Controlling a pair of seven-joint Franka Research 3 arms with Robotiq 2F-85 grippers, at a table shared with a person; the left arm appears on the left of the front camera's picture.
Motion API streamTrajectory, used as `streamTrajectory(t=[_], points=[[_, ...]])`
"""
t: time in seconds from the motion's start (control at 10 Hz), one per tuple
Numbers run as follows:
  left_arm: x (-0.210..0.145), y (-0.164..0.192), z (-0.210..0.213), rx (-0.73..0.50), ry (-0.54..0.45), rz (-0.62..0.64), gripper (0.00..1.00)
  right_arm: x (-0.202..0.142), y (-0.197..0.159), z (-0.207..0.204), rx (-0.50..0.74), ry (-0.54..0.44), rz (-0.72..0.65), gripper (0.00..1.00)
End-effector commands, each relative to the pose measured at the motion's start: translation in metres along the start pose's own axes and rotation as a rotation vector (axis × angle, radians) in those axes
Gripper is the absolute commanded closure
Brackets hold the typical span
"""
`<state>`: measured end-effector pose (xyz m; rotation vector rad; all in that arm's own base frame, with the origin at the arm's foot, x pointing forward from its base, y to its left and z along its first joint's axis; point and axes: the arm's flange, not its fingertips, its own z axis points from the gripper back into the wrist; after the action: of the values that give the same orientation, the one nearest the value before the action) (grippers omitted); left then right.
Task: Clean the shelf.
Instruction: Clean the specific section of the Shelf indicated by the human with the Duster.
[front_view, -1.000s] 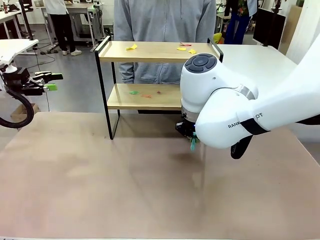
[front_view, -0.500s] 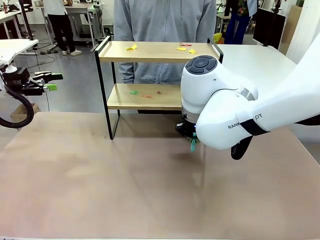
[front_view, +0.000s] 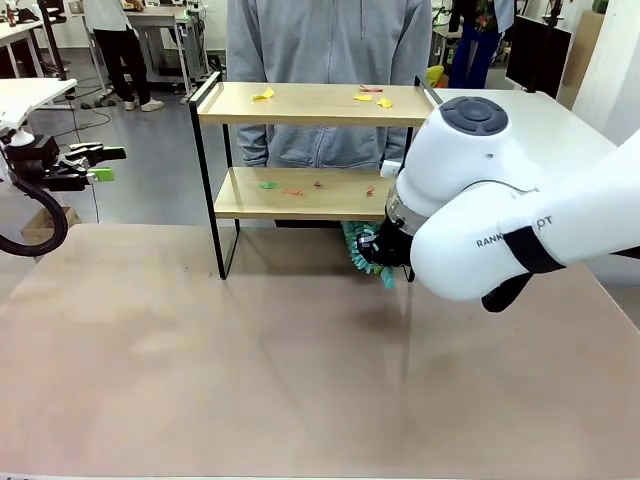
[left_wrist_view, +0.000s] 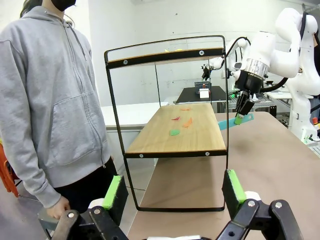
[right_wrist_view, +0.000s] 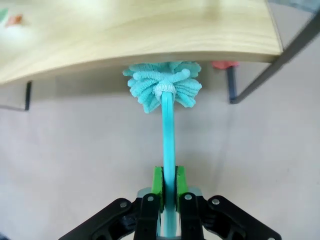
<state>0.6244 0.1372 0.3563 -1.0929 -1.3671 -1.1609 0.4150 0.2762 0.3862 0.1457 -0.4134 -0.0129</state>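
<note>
Since a second ago, your right gripper has turned, and the duster (front_view: 355, 245) now shows its teal head under the lower front edge of the shelf (front_view: 300, 105).

From the front, you see the shelf standing at the desk's (front_view: 200, 380) far edge, with coloured scraps (front_view: 264, 95) on both boards. The right gripper (front_view: 383, 260) is clenched on the duster's handle. The left gripper (front_view: 100, 163) hangs released beyond the desk's left edge.

Your left wrist camera shows the left gripper (left_wrist_view: 174, 192) with its jaws spread wide, the shelf (left_wrist_view: 175, 130) ahead, and a person (left_wrist_view: 55, 100) beside it.

Your right wrist camera shows the right gripper (right_wrist_view: 169, 186) pinching the handle, with the duster head (right_wrist_view: 162, 85) touching the lower board's edge (right_wrist_view: 140, 30).
</note>
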Motion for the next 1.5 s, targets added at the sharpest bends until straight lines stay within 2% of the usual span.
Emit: streamTrajectory(t=[0.0,0.4,0.6,0.8,0.9,1.0,1.1,1.4], points=[[0.003,-0.001,0.0,-0.003,-0.003,-0.006,0.0,0.003,-0.022,0.022,0.137,0.074,0.133,0.87],[0.003,-0.001,0.0,-0.003,-0.003,-0.006,0.0,0.003,-0.034,0.035,0.362,0.151,0.43,0.87],[0.003,-0.001,0.0,-0.003,-0.003,-0.006,0.0,0.011,-0.048,0.044,0.378,0.182,0.552,0.87],[0.003,-0.001,0.0,-0.003,-0.003,-0.006,0.0,0.023,-0.069,0.053,0.389,0.168,0.672,0.87],[0.003,-0.001,0.0,-0.003,-0.003,-0.006,0.0,0.029,-0.075,0.05,0.405,0.185,0.695,0.87],[0.003,-0.001,0.0,-0.003,-0.003,-0.006,0.0,0.03,-0.075,0.04,0.508,0.237,0.727,0.87],[0.003,-0.001,0.0,-0.003,-0.003,-0.006,0.0,0.019,-0.072,0.051,0.389,0.191,0.643,0.87],[0.003,-0.001,0.0,-0.003,-0.003,-0.006,0.0,0.019,-0.072,0.051,0.389,0.191,0.643,0.87]])
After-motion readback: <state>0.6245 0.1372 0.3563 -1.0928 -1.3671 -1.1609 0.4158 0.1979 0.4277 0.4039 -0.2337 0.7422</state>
